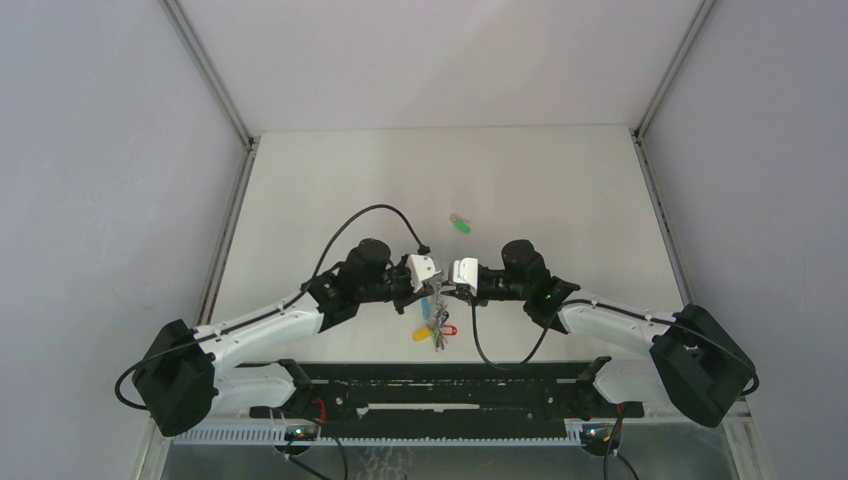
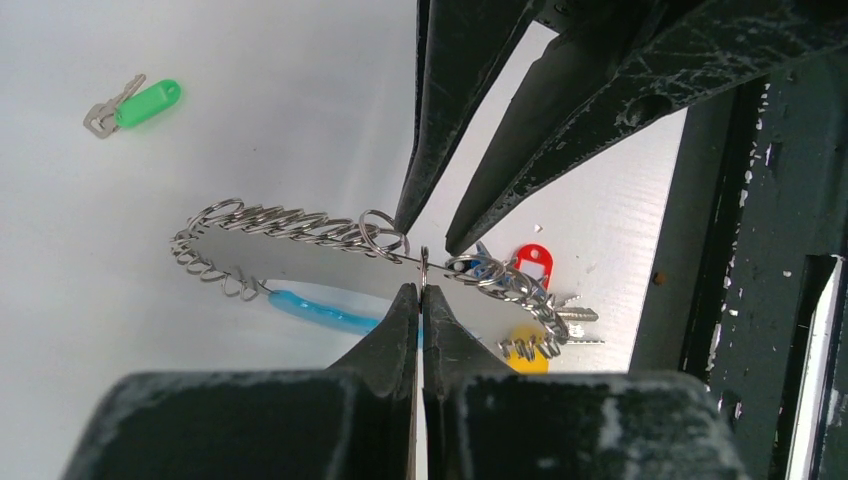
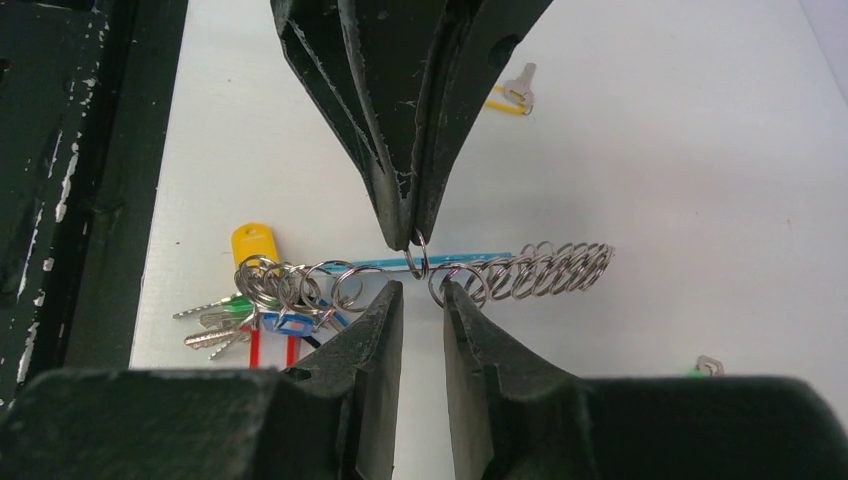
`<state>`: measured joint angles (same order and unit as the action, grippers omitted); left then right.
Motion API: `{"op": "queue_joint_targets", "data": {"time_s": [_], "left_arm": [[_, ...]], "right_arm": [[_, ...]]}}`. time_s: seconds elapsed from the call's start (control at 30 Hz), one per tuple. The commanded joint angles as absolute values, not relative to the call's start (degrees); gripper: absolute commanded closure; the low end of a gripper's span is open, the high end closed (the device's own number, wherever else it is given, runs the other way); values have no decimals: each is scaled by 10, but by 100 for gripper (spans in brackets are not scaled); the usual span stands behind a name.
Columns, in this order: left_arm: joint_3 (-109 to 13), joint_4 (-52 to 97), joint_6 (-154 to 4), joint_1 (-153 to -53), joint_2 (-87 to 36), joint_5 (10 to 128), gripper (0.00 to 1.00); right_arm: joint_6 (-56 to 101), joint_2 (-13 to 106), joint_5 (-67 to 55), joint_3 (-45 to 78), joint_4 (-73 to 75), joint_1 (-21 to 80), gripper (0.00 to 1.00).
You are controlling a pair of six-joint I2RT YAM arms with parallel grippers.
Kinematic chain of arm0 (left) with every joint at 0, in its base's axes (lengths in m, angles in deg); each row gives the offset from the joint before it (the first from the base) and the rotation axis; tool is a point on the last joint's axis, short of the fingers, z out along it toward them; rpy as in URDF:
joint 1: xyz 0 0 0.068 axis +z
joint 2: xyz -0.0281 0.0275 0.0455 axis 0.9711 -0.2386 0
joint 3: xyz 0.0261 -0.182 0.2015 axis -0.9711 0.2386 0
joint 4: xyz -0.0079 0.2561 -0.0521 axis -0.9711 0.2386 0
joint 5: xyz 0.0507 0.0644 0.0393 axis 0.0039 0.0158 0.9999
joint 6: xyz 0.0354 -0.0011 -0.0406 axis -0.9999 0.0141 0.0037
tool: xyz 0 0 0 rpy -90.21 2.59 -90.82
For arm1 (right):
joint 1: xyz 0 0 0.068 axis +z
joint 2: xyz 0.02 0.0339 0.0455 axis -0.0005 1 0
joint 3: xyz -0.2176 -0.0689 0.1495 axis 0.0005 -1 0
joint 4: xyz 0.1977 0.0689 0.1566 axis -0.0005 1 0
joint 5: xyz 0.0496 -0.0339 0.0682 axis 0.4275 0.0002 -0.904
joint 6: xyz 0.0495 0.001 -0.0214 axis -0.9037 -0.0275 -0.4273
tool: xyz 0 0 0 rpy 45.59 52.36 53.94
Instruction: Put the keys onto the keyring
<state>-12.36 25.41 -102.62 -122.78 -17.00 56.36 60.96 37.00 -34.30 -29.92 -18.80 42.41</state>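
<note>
In the top view, the left end effector (image 1: 436, 287) and the right end effector (image 1: 452, 288) meet tip to tip above the worktop (image 1: 560, 200). The keyring (image 1: 437, 318) hangs directly beneath them, its tagged keys bunched at the bottom. The green-headed key (image 1: 460, 224) lies on the worktop beyond both tips, well apart from them.

In the left wrist view, the left end effector (image 2: 422, 295) is fully closed, its tips pinching a small wire loop of the keyring (image 2: 290, 225). The keyring's coil of steel rings arcs away to the left of the tips, and its blue band (image 2: 320, 312) sits just below and left of them. A red tag (image 2: 533, 258) and a yellow tag (image 2: 525, 357) dangle to their right. The right end effector (image 2: 428, 235) reaches in from above, its tips a little apart, one on each side of the pinched loop. The green-headed key (image 2: 140, 105) lies far off to the upper left.

In the right wrist view, the right end effector (image 3: 420, 295) has its jaws narrowly parted. Bare worktop shows in the gap, nothing is clamped, and a ring rests against each tip. The left end effector (image 3: 412, 235) comes down from above, closed on the loop just beyond that gap. The keyring (image 3: 540, 270) stretches to the right, and its keys hang to the left under the yellow tag (image 3: 252, 243). The yellow-headed key (image 3: 515, 92) lies well beyond, up and right.
</note>
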Motion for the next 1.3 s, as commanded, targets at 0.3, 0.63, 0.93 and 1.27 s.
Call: {"op": "queue_joint_targets", "data": {"time_s": [0.3, 0.63, 0.93, 1.27], "left_arm": [[-153, 239, -1037, -1234, -163, 552, 100], [-151, 234, -1039, -1234, -158, 541, 100], [-140, 221, -1041, -1235, -143, 526, 100], [-98, 166, -1054, -1233, -128, 535, 91]], "right_arm": [[607, 361, -379, -277, -233, 432, 80], [604, 378, -386, -277, -247, 432, 84], [601, 395, -387, -268, -249, 431, 90], [586, 375, -401, -268, -249, 417, 100]]}}
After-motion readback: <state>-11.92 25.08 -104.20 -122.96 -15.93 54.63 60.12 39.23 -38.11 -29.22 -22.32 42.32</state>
